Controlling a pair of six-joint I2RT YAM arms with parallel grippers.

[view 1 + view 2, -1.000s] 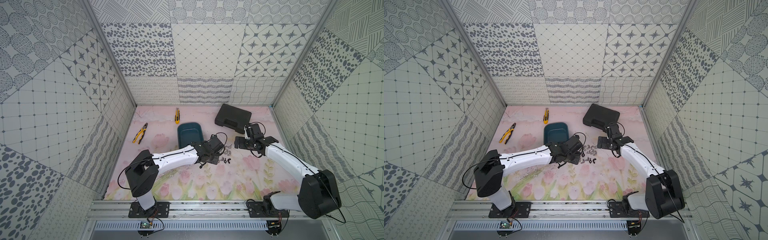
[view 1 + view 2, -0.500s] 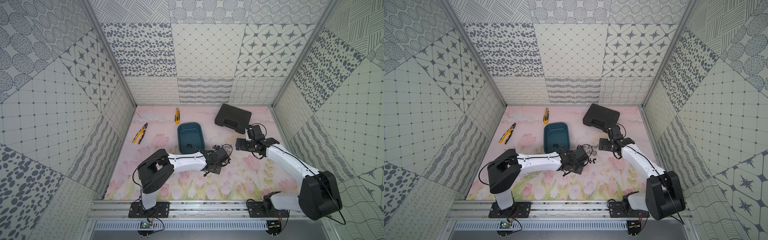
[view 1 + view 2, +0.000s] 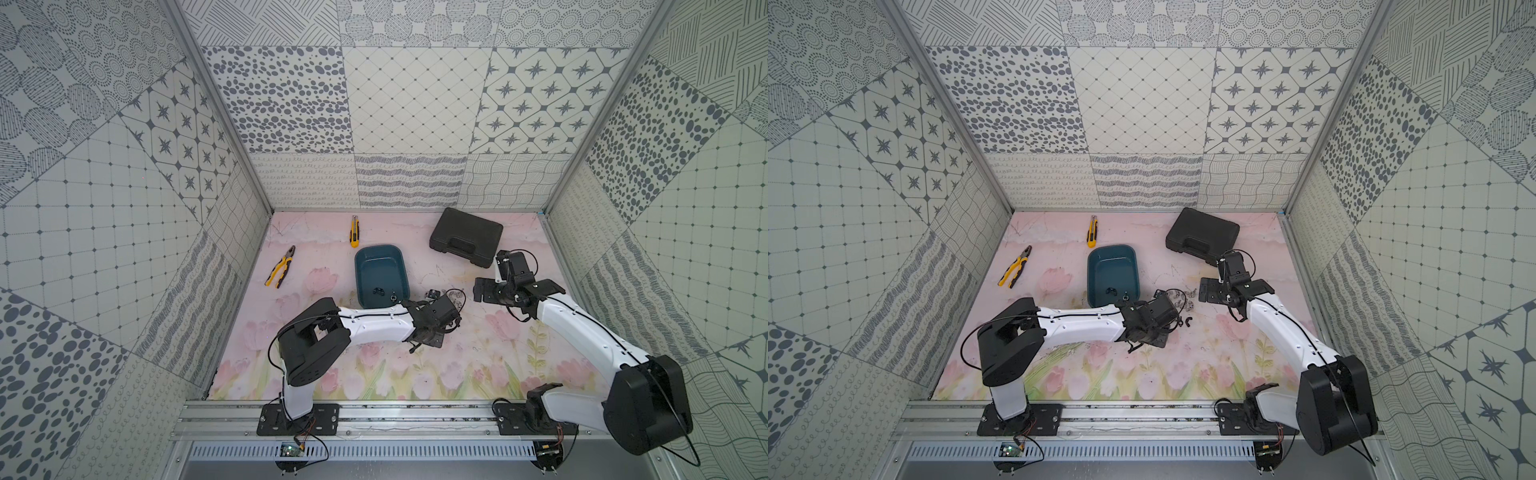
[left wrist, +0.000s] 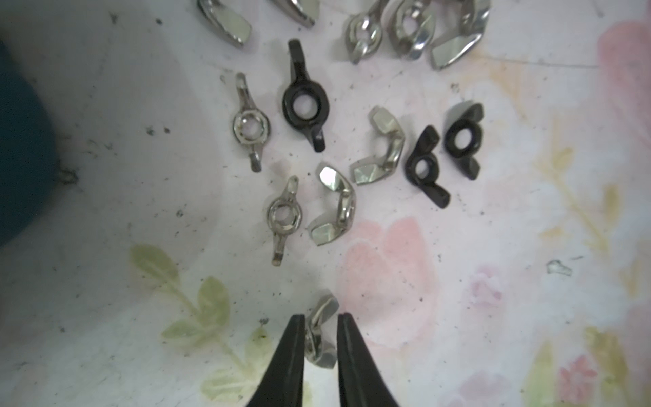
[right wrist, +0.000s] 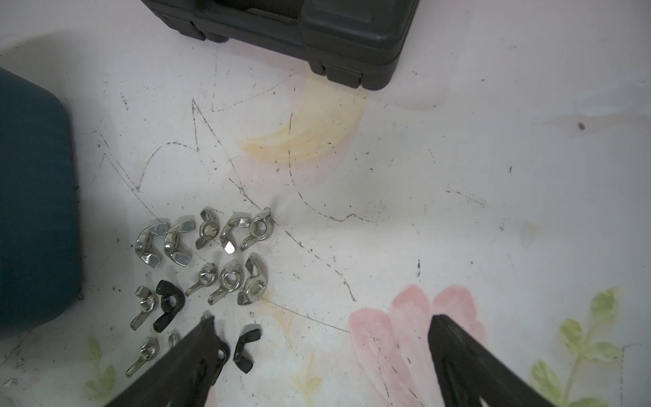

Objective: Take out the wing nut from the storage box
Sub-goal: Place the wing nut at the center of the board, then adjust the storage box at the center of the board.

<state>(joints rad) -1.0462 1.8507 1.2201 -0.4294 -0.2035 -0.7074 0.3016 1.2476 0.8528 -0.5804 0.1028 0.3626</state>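
White arms [image 3: 374, 328], black joints [image 3: 311, 353], thin cables [image 3: 270, 351]

Black hard case [image 3: 465, 235] at 1 o'clock on floral table [image 3: 478, 365]; yellow utility knife [image 3: 354, 232] near 12; yellow-handled pliers [image 3: 281, 266] at 10; all well apart.

A silver wing nut [image 4: 318, 334] sits outside the upright dark teal storage box [image 3: 379, 268] (two small pieces inside).
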